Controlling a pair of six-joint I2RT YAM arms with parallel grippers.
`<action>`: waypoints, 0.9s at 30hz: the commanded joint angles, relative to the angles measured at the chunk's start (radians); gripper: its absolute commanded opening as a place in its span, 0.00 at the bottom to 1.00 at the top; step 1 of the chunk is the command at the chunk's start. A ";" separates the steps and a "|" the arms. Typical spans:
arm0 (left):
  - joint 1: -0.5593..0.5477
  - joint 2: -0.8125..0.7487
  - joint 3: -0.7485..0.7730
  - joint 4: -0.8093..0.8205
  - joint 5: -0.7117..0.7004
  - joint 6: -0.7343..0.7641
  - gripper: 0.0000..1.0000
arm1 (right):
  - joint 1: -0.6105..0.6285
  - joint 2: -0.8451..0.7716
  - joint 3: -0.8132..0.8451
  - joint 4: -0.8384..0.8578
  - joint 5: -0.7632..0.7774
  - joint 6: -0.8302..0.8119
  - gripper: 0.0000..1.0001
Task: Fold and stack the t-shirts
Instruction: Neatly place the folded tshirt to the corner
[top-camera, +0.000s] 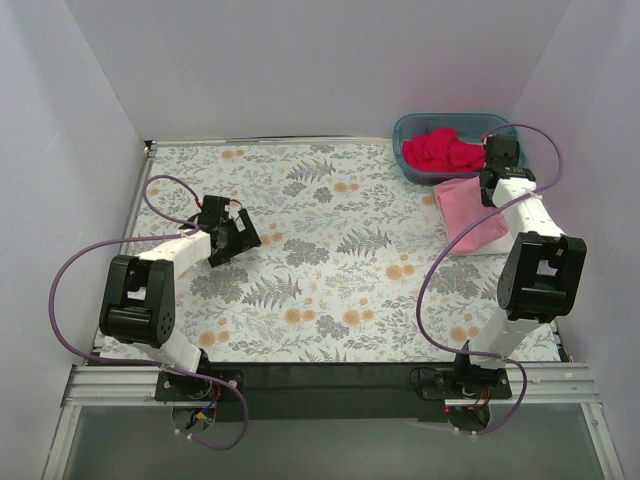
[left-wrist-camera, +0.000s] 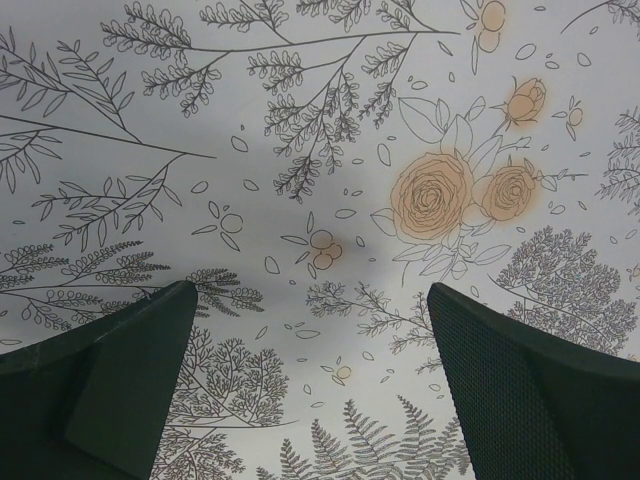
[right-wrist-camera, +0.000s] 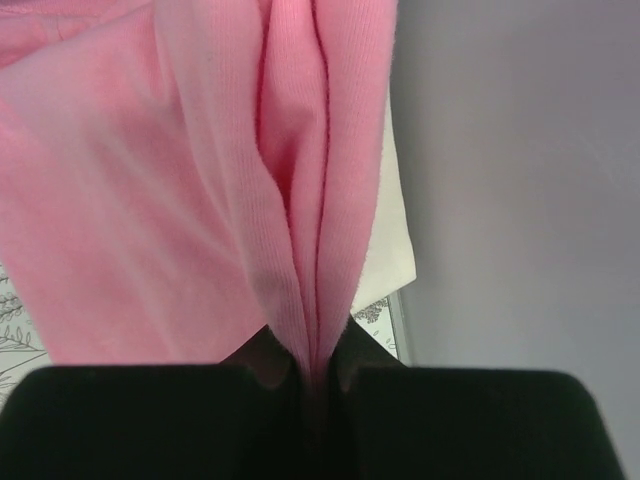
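A light pink t-shirt lies folded at the right side of the table, partly over a white t-shirt whose corner peeks out beside the wall. My right gripper is shut on a bunched fold of the light pink t-shirt. Deep pink-red t-shirts sit crumpled in the teal basket. My left gripper hangs open over the floral cloth on the left, nothing between its fingers.
The grey-and-orange floral cloth covers the tabletop. White walls close in the left, back and right sides; the right wall is close beside my right gripper. The basket stands in the back right corner.
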 joint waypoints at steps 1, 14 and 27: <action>0.001 0.018 -0.028 -0.014 -0.004 0.004 0.93 | -0.036 -0.026 0.029 0.051 0.000 0.017 0.01; 0.001 0.019 -0.032 -0.006 0.007 0.007 0.93 | -0.087 0.114 0.013 0.127 0.001 -0.005 0.01; 0.001 0.018 -0.034 -0.006 0.004 0.007 0.93 | -0.090 0.193 0.098 0.157 0.274 -0.032 0.47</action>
